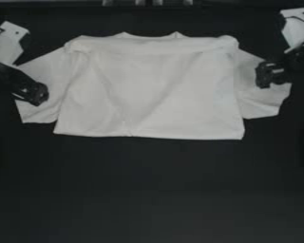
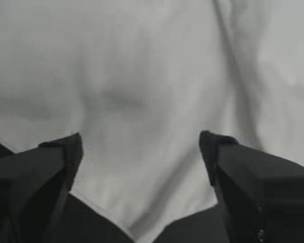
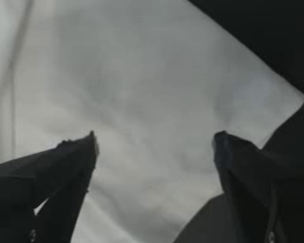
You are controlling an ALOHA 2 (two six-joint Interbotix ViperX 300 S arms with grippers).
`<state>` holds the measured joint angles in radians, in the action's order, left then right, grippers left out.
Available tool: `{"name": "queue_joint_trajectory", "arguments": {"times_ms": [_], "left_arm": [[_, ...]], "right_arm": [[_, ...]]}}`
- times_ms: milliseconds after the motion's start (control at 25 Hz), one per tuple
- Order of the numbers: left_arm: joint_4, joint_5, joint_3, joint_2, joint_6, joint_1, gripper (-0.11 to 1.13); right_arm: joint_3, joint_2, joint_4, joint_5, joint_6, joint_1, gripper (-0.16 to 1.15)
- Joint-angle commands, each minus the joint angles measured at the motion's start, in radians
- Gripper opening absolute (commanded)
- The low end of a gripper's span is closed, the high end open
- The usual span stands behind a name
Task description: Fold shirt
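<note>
Both open hands flank shirt, collar toward top.

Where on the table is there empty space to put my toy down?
The biggest bare patch of table runs below the shirt's bottom edge. A thin dark strip lies above the collar. It is crowded at the sides: the open left claw hangs over one sleeve, the open right claw over the other.
</note>
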<state>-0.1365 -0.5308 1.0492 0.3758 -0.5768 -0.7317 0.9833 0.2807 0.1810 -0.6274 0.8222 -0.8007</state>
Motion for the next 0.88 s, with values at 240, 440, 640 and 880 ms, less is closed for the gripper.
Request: {"name": "queue_joint_trajectory", "arguments": {"times_ms": [240, 440, 640, 880], "left_arm": [[-0.023, 0.029, -0.052, -0.137, -0.005, -0.003, 1.00], [-0.028, 0.040, -0.055, -0.176, -0.003, -0.003, 1.00], [-0.031, 0.031, -0.058, -0.207, -0.003, -0.003, 0.95], [-0.049, -0.015, -0.072, -0.215, -0.002, 0.008, 0.44]], "right_arm": [[-0.005, -0.025, 0.031, 0.014, 0.028, -0.002, 0.99], [-0.003, -0.025, 0.035, 0.026, 0.023, -0.002, 0.99], [0.000, -0.025, 0.038, 0.052, 0.020, -0.002, 0.99], [-0.002, -0.025, 0.037, 0.074, 0.015, 0.000, 0.99]]}}
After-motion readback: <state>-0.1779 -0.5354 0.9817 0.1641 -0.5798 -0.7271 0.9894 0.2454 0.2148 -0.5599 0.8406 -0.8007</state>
